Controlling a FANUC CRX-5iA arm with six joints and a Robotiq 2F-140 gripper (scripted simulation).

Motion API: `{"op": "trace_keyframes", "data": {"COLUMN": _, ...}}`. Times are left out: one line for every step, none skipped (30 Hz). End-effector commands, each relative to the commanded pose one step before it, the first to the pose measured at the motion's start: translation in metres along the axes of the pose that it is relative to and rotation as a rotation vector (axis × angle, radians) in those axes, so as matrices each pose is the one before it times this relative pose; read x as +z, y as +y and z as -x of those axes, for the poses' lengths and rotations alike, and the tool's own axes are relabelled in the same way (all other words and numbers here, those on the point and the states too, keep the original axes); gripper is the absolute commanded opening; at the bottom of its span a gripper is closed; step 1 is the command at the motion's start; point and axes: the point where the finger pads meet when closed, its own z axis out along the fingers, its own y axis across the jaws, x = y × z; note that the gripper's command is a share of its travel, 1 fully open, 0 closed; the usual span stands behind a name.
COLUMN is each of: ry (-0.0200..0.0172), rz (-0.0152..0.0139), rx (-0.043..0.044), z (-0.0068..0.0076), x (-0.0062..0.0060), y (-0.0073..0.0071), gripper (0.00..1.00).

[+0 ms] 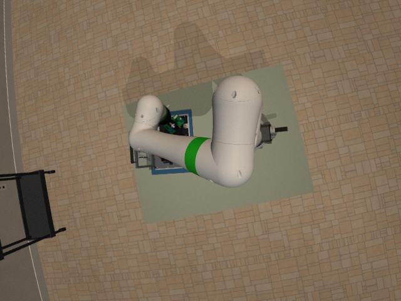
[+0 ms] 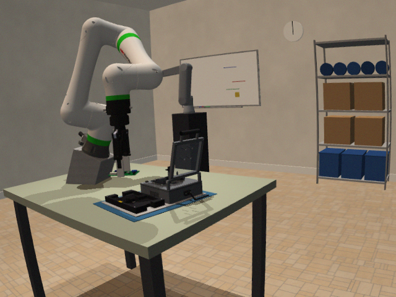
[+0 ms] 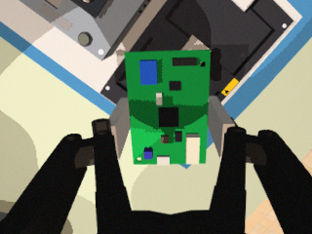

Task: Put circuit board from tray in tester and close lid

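My gripper [image 3: 168,110] [image 2: 121,169] is shut on the green circuit board [image 3: 168,92] [image 2: 129,172] [image 1: 169,126], gripping its two long edges. The board is face up, and its white connector [image 3: 193,150] is at the end nearest my palm. I hold it in the air above the black tray [image 3: 228,19] [image 2: 134,199], whose two pockets are empty. The grey tester [image 2: 172,189] stands beside the tray. Its lid [image 2: 187,153] is open and stands nearly upright. The arm hides most of the tester in the overhead view.
Tray and tester sit on a blue mat [image 2: 127,215] [image 1: 191,115] on the green table [image 2: 198,220] [image 1: 226,194]. The arm's grey base [image 2: 88,167] stands at the table's back left. A dark panel [image 2: 190,121] stands behind the tester.
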Motion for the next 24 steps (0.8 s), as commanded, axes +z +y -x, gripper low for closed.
{"op": "trace_keyframes", "data": {"ry": -0.00473, "rz": 0.00389, "rx": 0.10964, "z": -0.00008, "x": -0.00016, "y": 0.00016, "gripper": 0.46}}
{"op": "trace_keyframes", "data": {"ry": 0.0, "rz": 0.0, "rx": 0.02458, "z": 0.0, "x": 0.0, "y": 0.0, "gripper": 0.46}}
{"op": "trace_keyframes", "data": {"ry": 0.0, "rz": 0.0, "rx": 0.02476, "z": 0.0, "x": 0.0, "y": 0.0, "gripper": 0.46}}
{"op": "trace_keyframes", "data": {"ry": 0.0, "rz": 0.0, "rx": 0.0, "z": 0.0, "x": 0.0, "y": 0.0, "gripper": 0.46}}
{"op": "trace_keyframes", "data": {"ry": 0.0, "rz": 0.0, "rx": 0.0, "z": 0.0, "x": 0.0, "y": 0.0, "gripper": 0.46}}
{"op": "trace_keyframes", "data": {"ry": 0.0, "rz": 0.0, "rx": 0.02494, "z": 0.0, "x": 0.0, "y": 0.0, "gripper": 0.46}}
{"op": "trace_keyframes", "data": {"ry": 0.0, "rz": 0.0, "rx": 0.0251, "z": 0.0, "x": 0.0, "y": 0.0, "gripper": 0.46}}
{"op": "trace_keyframes", "data": {"ry": 0.0, "rz": 0.0, "rx": 0.02526, "z": 0.0, "x": 0.0, "y": 0.0, "gripper": 0.46}}
{"op": "trace_keyframes", "data": {"ry": 0.0, "rz": 0.0, "rx": 0.02541, "z": 0.0, "x": 0.0, "y": 0.0, "gripper": 0.46}}
{"op": "trace_keyframes", "data": {"ry": 0.0, "rz": 0.0, "rx": 0.02555, "z": 0.0, "x": 0.0, "y": 0.0, "gripper": 0.46}}
{"op": "trace_keyframes", "data": {"ry": 0.0, "rz": 0.0, "rx": 0.02568, "z": 0.0, "x": 0.0, "y": 0.0, "gripper": 0.46}}
{"op": "trace_keyframes", "data": {"ry": 0.0, "rz": 0.0, "rx": 0.0258, "z": 0.0, "x": 0.0, "y": 0.0, "gripper": 0.46}}
{"op": "trace_keyframes", "data": {"ry": 0.0, "rz": 0.0, "rx": 0.02592, "z": 0.0, "x": 0.0, "y": 0.0, "gripper": 0.46}}
{"op": "trace_keyframes", "data": {"ry": 0.0, "rz": 0.0, "rx": 0.02603, "z": 0.0, "x": 0.0, "y": 0.0, "gripper": 0.46}}
{"op": "trace_keyframes", "data": {"ry": 0.0, "rz": 0.0, "rx": 0.02613, "z": 0.0, "x": 0.0, "y": 0.0, "gripper": 0.46}}
{"op": "trace_keyframes", "data": {"ry": 0.0, "rz": 0.0, "rx": 0.02622, "z": 0.0, "x": 0.0, "y": 0.0, "gripper": 0.46}}
{"op": "trace_keyframes", "data": {"ry": 0.0, "rz": 0.0, "rx": 0.0263, "z": 0.0, "x": 0.0, "y": 0.0, "gripper": 0.46}}
{"op": "trace_keyframes", "data": {"ry": 0.0, "rz": 0.0, "rx": 0.02637, "z": 0.0, "x": 0.0, "y": 0.0, "gripper": 0.46}}
{"op": "trace_keyframes", "data": {"ry": 0.0, "rz": 0.0, "rx": 0.02644, "z": 0.0, "x": 0.0, "y": 0.0, "gripper": 0.46}}
{"op": "trace_keyframes", "data": {"ry": 0.0, "rz": 0.0, "rx": 0.0265, "z": 0.0, "x": 0.0, "y": 0.0, "gripper": 0.46}}
{"op": "trace_keyframes", "data": {"ry": 0.0, "rz": 0.0, "rx": 0.0, "z": 0.0, "x": 0.0, "y": 0.0, "gripper": 0.46}}
{"op": "trace_keyframes", "data": {"ry": 0.0, "rz": 0.0, "rx": 0.0, "z": 0.0, "x": 0.0, "y": 0.0, "gripper": 0.46}}
{"op": "trace_keyframes", "data": {"ry": 0.0, "rz": 0.0, "rx": 0.02654, "z": 0.0, "x": 0.0, "y": 0.0, "gripper": 0.46}}
{"op": "trace_keyframes", "data": {"ry": 0.0, "rz": 0.0, "rx": 0.02658, "z": 0.0, "x": 0.0, "y": 0.0, "gripper": 0.46}}
